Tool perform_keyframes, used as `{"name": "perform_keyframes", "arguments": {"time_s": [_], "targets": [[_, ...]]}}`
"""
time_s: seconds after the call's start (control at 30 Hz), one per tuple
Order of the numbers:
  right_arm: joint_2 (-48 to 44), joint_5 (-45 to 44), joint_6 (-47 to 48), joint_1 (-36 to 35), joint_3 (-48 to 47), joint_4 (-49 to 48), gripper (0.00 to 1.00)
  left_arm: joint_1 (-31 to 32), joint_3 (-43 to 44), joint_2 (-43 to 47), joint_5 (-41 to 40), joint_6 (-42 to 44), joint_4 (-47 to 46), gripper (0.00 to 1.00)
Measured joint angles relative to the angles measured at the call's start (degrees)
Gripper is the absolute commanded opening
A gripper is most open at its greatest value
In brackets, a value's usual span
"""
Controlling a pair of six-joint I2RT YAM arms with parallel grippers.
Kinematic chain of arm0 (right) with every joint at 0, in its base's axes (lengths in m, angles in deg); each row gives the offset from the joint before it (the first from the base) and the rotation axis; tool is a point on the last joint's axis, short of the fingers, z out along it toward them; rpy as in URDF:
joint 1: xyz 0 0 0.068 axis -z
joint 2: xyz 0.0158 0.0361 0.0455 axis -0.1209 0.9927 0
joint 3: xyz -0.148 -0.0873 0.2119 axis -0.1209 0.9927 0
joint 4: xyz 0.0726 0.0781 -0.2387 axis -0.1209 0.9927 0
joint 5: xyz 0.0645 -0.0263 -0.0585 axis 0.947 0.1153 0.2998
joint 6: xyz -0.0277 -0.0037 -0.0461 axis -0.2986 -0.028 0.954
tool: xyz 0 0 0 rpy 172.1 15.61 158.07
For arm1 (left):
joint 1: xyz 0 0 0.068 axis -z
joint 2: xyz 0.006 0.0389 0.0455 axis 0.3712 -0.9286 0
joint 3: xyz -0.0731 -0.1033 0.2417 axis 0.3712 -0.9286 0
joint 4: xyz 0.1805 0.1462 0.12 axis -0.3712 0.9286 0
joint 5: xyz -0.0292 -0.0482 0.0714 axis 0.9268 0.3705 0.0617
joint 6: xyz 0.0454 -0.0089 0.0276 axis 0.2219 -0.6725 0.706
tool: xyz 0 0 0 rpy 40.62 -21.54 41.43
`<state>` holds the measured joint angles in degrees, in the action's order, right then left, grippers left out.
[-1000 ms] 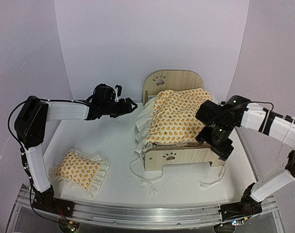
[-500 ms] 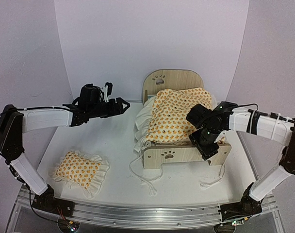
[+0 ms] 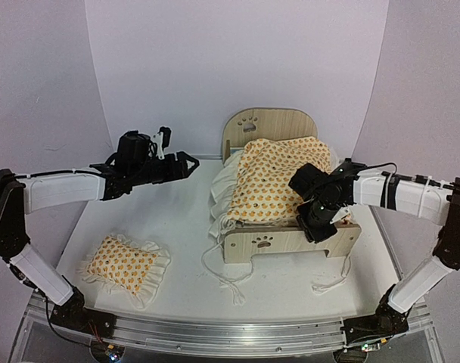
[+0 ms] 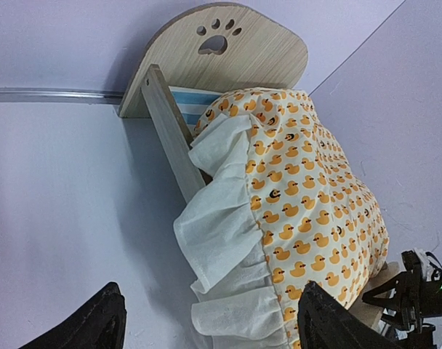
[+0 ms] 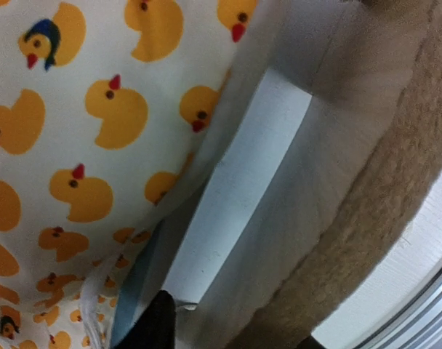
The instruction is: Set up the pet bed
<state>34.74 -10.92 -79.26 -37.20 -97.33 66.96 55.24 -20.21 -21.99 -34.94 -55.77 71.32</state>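
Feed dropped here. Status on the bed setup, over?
Left gripper open, in the air left of bed. Right gripper low at bed's foot end, jaws unclear. Blanket covers bed. Pillow on table, apart from bed.

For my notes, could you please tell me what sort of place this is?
Probably a lab robot-recording booth: plain white flat walls, silver aluminium mounting rail, light plywood pet bed as prop.

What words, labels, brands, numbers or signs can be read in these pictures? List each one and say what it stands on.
No readable words, brands or numbers in any view.
Paw-print cutout, a sign without lettering: on the headboard.
Paw-print cutout, the same sign: on the footboard.
Yellow duck print, a pattern without lettering: on the blanket and the pillow.
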Motion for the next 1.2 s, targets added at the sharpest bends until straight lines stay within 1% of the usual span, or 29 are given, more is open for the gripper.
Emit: {"name": "perform_keyframes", "arguments": {"time_s": [0.03, 0.13, 0.2, 0.23, 0.3, 0.33, 0.47, 0.57, 0.63, 0.77, 0.9, 0.93, 0.97, 1.0, 1.07, 1.1, 1.17, 1.2], "targets": [[0.0, 0.3, -1.0, 0.1, -0.1, 0.0, 0.17, 0.0, -0.5, 0.7, -0.2, 0.2, 0.0, 0.81], [-0.7, 1.6, -4.5, 1.6, 0.0, 3.0, 0.08, 0.0, -1.4, 2.6, -1.3, 1.1, 0.0, 0.82], [-2.1, 1.7, -4.0, 2.9, 0.9, 6.0, 0.03, 0.0, -1.6, 3.1, -1.8, 1.8, 0.0, 0.82], [-2.6, 1.7, -2.3, 3.2, 1.2, 7.6, 0.01, 0.0, -1.6, 3.2, -1.9, 2.4, 0.0, 0.82], [-3.6, 0.8, 4.9, 2.8, 2.1, 9.3, 0.03, 0.0, -1.6, 3.1, -2.3, 3.1, 0.1, 0.82], [-4.0, 0.0, 8.4, 2.4, 2.4, 9.4, 0.01, 0.0, -1.6, 3.1, -2.5, 3.6, 0.1, 0.82], [-4.8, -5.6, 22.9, 2.2, 3.6, 6.9, 0.0, 0.0, -1.6, 2.6, -2.7, 4.5, 0.1, 0.8], [-3.4, -10.8, 35.4, 4.5, 3.6, 3.8, 0.0, 0.0, -1.5, 1.2, -2.2, 5.0, 0.5, 0.78], [-0.6, -12.1, 44.4, 8.3, 1.6, 0.1, 0.0, 0.8, -1.5, 1.0, -1.0, 5.0, 1.0, 0.78], [7.6, -12.6, 62.6, 17.5, -5.8, -6.7, 0.0, 1.2, -1.5, 0.9, 2.0, 5.5, 1.7, 0.78], [14.7, -10.5, 76.4, 22.9, -13.2, -12.1, 0.0, 2.0, -1.5, 0.9, 5.3, 6.2, 2.2, 0.77], [16.0, -10.2, 79.5, 23.8, -14.4, -13.7, 0.02, 2.5, -1.5, 0.9, 5.8, 6.8, 2.4, 0.77], [16.8, -10.3, 82.2, 24.6, -15.0, -15.3, 0.08, 3.1, -1.5, 1.0, 6.1, 7.3, 2.9, 0.77], [17.2, -10.2, 84.1, 24.8, -15.1, -16.5, 0.2, 3.8, -1.5, 1.2, 6.2, 7.8, 3.6, 0.77], [17.4, -9.8, 88.0, 26.5, -15.2, -17.9, 0.4, 5.1, -1.5, 1.9, 5.9, 8.8, 4.9, 0.77], [17.6, -11.1, 91.1, 26.7, -15.3, -17.9, 0.52, 5.7, -1.5, 2.4, 5.6, 9.2, 5.5, 0.77], [17.7, -14.1, 95.6, 26.7, -15.8, -15.7, 0.69, 6.3, -1.6, 4.2, 4.3, 10.2, 6.3, 0.78], [17.7, -15.1, 96.7, 26.8, -16.5, -14.2, 0.76, 6.3, -1.6, 5.7, 3.2, 10.8, 6.8, 0.79]]}}
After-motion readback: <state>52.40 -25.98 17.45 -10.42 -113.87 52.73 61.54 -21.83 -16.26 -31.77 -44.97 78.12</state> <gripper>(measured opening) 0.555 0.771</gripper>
